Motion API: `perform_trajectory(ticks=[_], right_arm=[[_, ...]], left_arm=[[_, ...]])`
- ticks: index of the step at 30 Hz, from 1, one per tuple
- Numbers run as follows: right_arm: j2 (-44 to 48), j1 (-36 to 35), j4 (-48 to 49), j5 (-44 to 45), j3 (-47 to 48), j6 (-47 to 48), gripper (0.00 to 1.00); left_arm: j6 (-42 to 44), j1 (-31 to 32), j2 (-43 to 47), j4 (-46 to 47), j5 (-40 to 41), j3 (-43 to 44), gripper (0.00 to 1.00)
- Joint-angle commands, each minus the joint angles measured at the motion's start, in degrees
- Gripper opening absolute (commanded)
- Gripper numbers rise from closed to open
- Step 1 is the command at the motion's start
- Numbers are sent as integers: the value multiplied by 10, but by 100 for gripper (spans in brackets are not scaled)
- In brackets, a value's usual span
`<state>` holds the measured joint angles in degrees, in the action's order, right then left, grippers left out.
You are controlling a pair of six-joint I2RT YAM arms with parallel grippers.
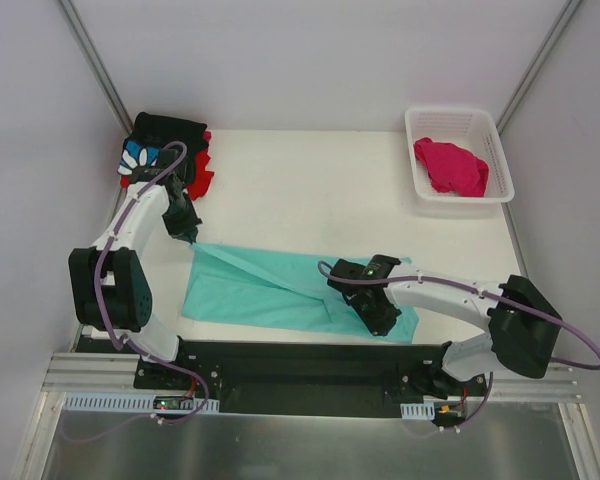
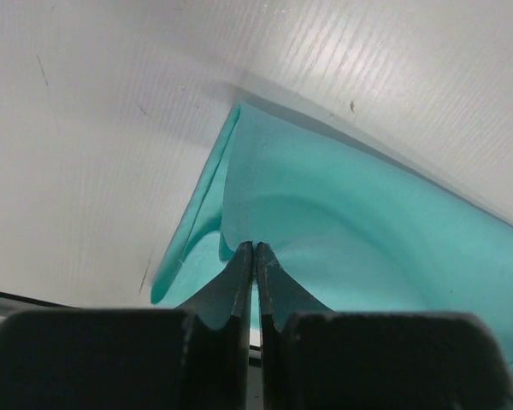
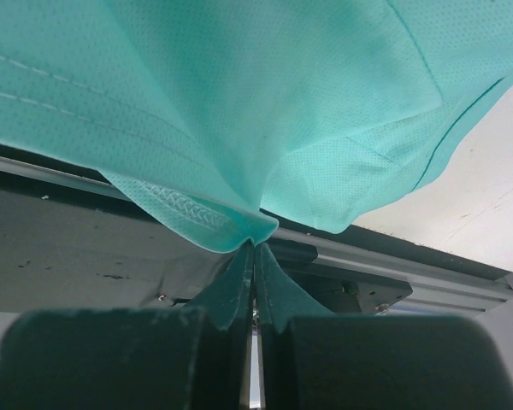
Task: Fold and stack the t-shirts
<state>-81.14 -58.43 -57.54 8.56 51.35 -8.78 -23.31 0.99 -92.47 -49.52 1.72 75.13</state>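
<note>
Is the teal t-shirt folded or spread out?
Mid-fold: the teal t-shirt lies mostly flat with one diagonal crease, left gripper and right gripper shut on its edges.

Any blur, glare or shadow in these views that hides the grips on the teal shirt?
Top external: even light, sharp, faint shadows beside the teal shirt. Left wrist: table bright but not blown out; left gripper dark and soft near its base. Right wrist: weave crisp, right gripper likewise blurred at its base. Both pinches readable.

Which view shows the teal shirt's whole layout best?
Top external: nearly all of the teal shirt shows, lying across the table, pinched by the left pincer and right pincer. Wrist views show only the part of the shirt around each pincer.
</note>
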Motion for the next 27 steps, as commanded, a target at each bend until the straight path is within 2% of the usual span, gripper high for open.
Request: perform_trajectory(ticks=[1,7,8,13,16,27], right_arm=[[-11,-8,-21,20,6,-14,1],[-21,-10,-24,23,16,-12,1],[-23,-10,-23,26,19,-11,1],[-25,-11,-25,26,21,-8,1],[-31,-11,-26,27,26,-5,1],[-57,-16,-26,28,47,6,1]], left_arm=[[12,-6,52,-20,-3,-20,0],[12,-6,71,-21,-15,-46,2],[13,-6,72,-21,-16,-49,0],[10,-6,100,-24,-16,-74,0],[7,-6,113,-28,-43,-88,0],[-38,26,175,-14,-20,-185,0]])
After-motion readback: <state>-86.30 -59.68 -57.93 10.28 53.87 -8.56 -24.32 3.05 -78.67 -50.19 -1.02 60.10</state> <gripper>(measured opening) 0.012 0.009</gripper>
